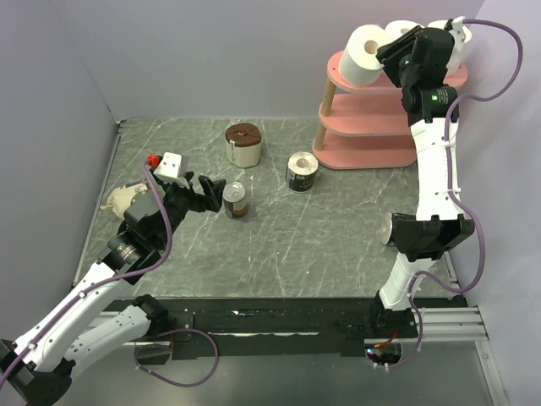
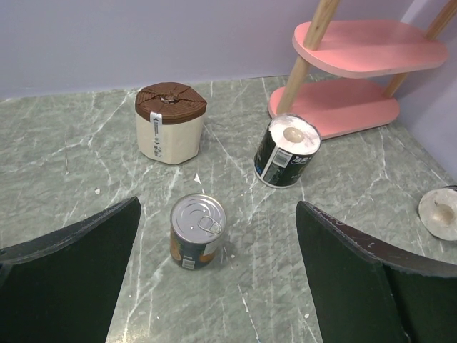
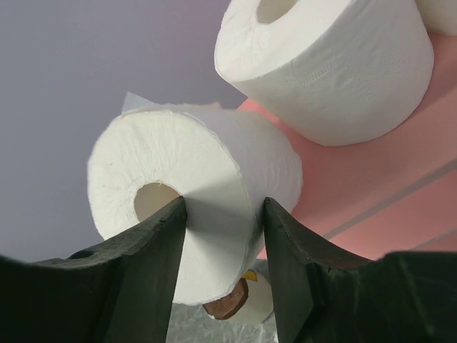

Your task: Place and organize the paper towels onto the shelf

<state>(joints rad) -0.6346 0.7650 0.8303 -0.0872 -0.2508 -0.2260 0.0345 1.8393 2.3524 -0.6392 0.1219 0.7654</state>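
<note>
The pink shelf point(image 1: 372, 127) stands at the far right, also in the left wrist view point(image 2: 371, 50). My right gripper point(image 1: 392, 54) is half open at a white paper towel roll point(image 1: 366, 52) at the left end of the top board. In the right wrist view the fingers point(image 3: 161, 243) are parted at that roll point(image 3: 207, 164). Two more white rolls point(image 1: 404, 32) point(image 1: 450, 38) sit on the top board; one point(image 3: 328, 64) shows in the right wrist view. A black-printed roll point(image 1: 302, 172) point(image 2: 287, 151) stands on the table. My left gripper point(image 1: 211, 193) point(image 2: 218, 207) is open and empty, near the can.
A small metal can point(image 1: 235, 200) point(image 2: 197, 231) stands just ahead of the left fingers. A cream tub with a brown lid point(image 1: 243, 145) point(image 2: 170, 121) is behind it. A pale roll point(image 1: 390, 228) point(image 2: 439, 212) lies partly hidden by the right arm. Crumpled cream stuff point(image 1: 122, 199) lies far left.
</note>
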